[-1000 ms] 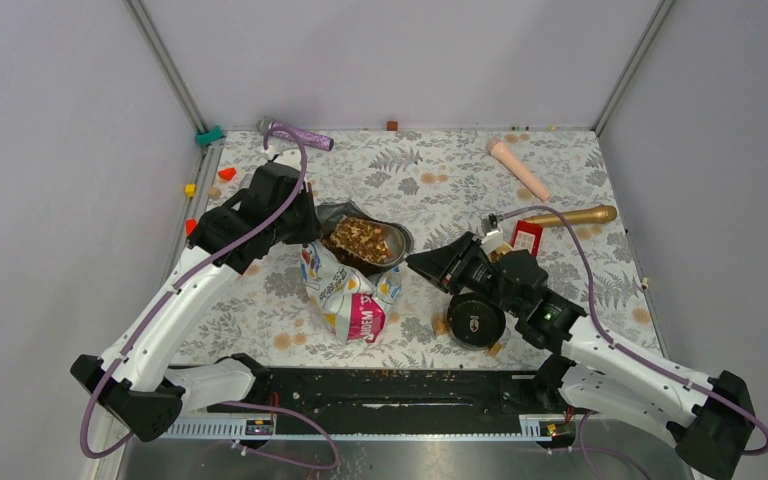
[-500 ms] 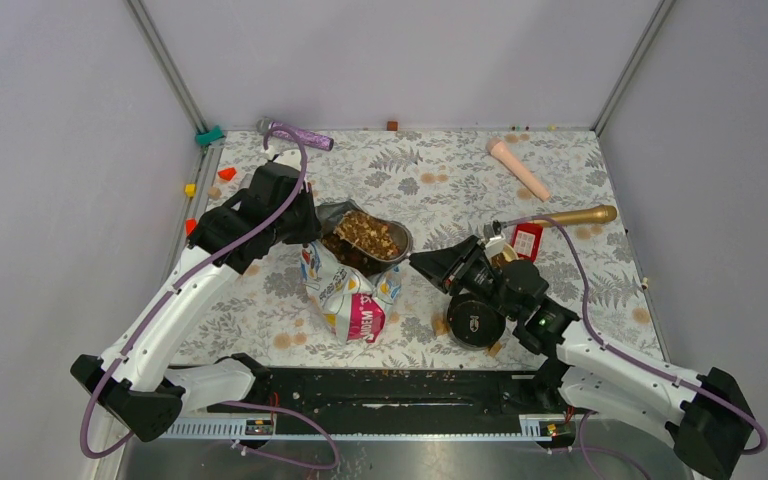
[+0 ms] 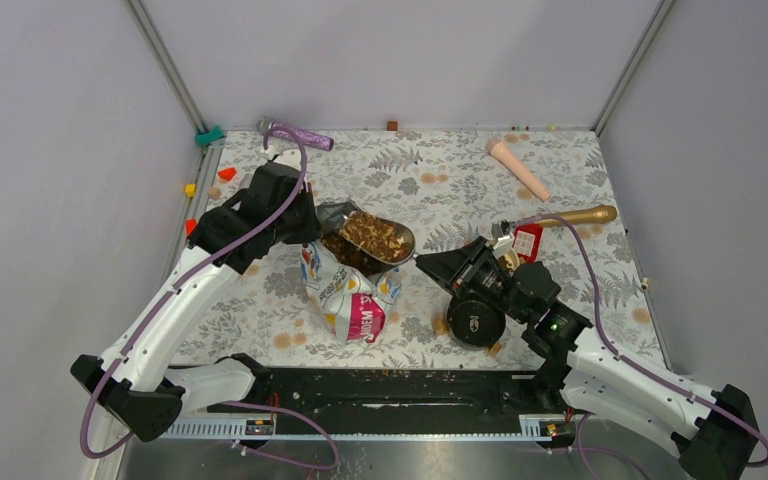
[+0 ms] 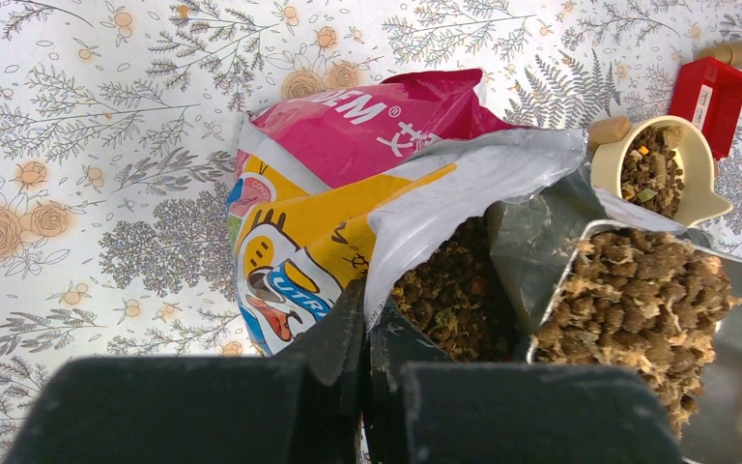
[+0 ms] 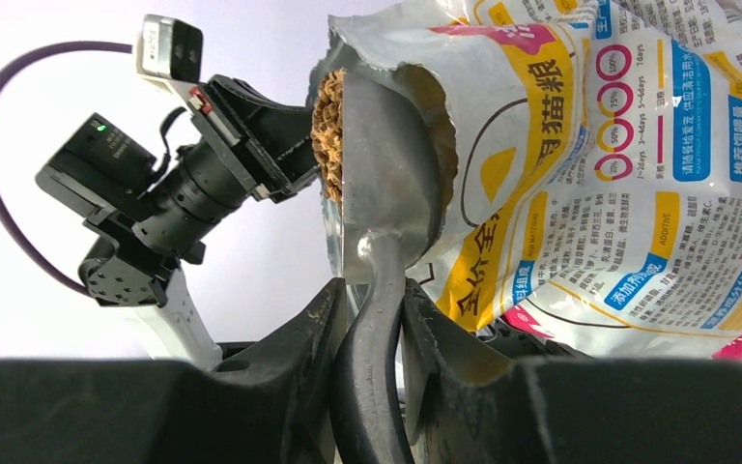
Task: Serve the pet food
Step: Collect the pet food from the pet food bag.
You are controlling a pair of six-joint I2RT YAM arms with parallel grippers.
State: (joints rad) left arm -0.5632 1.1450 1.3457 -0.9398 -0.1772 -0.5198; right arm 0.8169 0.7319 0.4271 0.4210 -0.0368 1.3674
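Over the bag (image 3: 355, 300), the right gripper (image 5: 375, 295) clamped a scoop (image 5: 391, 164) of pet food (image 3: 375, 232), bowl pointing left. Nearby, the left gripper (image 4: 367, 333) pinched the bag's rim.

Robot lab cell, plain grey walls (image 3: 390, 60), metal frame posts (image 3: 165, 62), floral tablecloth (image 3: 440, 170)

Floral table (image 3: 440, 170) with bag (image 3: 355, 300), red box (image 3: 526, 240)
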